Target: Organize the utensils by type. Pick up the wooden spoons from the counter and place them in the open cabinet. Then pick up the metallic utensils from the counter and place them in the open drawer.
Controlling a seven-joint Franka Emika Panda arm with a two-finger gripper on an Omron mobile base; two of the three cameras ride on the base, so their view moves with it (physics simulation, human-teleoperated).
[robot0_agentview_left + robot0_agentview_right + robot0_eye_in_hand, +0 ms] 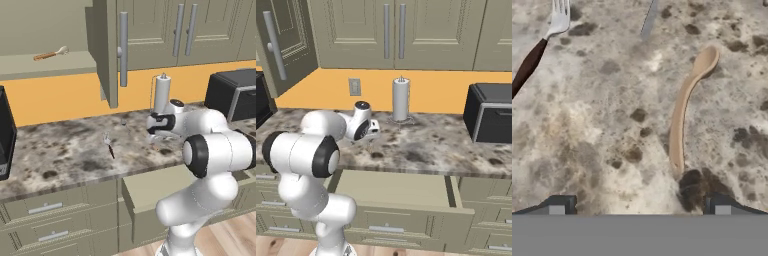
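The plain brown wooden spoon [681, 117] lies flat on the mottled counter [65, 150], bowl away from the hand. My gripper [639, 207] hovers open just above the handle end, which lies near the right fingertip [721, 206]. The orange-brown spoon with a cream bowl [50, 54] rests on the shelf of the open cabinet [45, 65]. A fork with a dark handle [534, 52] [109, 145] and a grey metal knife blade [649, 20] lie further off. The wide drawer [396, 187] stands open below the counter edge. From the left base the gripper [153, 136] points down at the counter.
The open cabinet door [107, 55] with its long bar handle hangs over the counter's back. A paper towel holder [401, 100] stands by the wall behind the hand. One black appliance [491, 112] sits at the right, another [5, 132] at the far left.
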